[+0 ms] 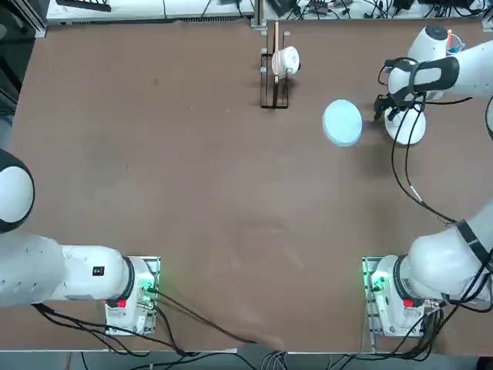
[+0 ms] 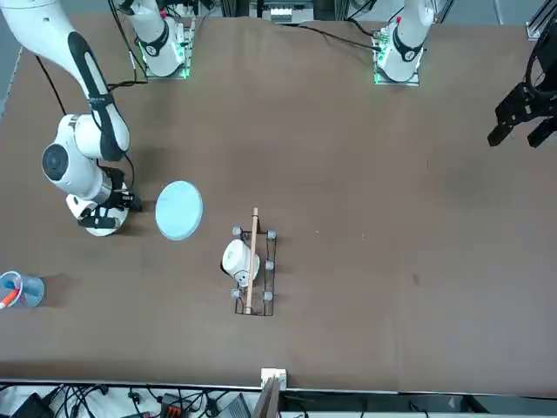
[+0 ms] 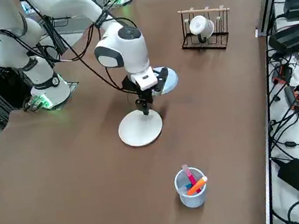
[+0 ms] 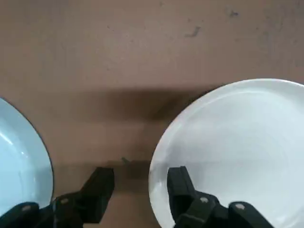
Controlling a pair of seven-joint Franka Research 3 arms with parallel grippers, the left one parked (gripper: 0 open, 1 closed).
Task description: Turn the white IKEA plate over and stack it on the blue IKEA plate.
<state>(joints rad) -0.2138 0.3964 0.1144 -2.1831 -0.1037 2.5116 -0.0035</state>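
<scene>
The white IKEA plate [image 1: 408,129] [image 3: 139,128] lies flat on the brown table at the far right. The pale blue IKEA plate [image 1: 342,122] [image 3: 169,79] lies beside it, toward the table's middle, with a narrow strip of table between them. My right gripper [image 4: 141,178] [image 3: 146,110] points straight down at the white plate's [image 4: 237,152] edge that faces the blue plate [image 4: 19,161]. One finger [image 4: 178,187] stands over the plate's inside. The other finger [image 4: 100,187] is over the bare table. The jaws are open, with bare table showing between the outer finger and the rim.
A black wire rack [image 1: 275,77] [image 3: 203,28] holding a small white cup [image 1: 286,61] stands at the far side, left of the blue plate. A translucent blue cup with pens [image 3: 190,187] [image 2: 19,290] sits near the table's right edge, close to the white plate.
</scene>
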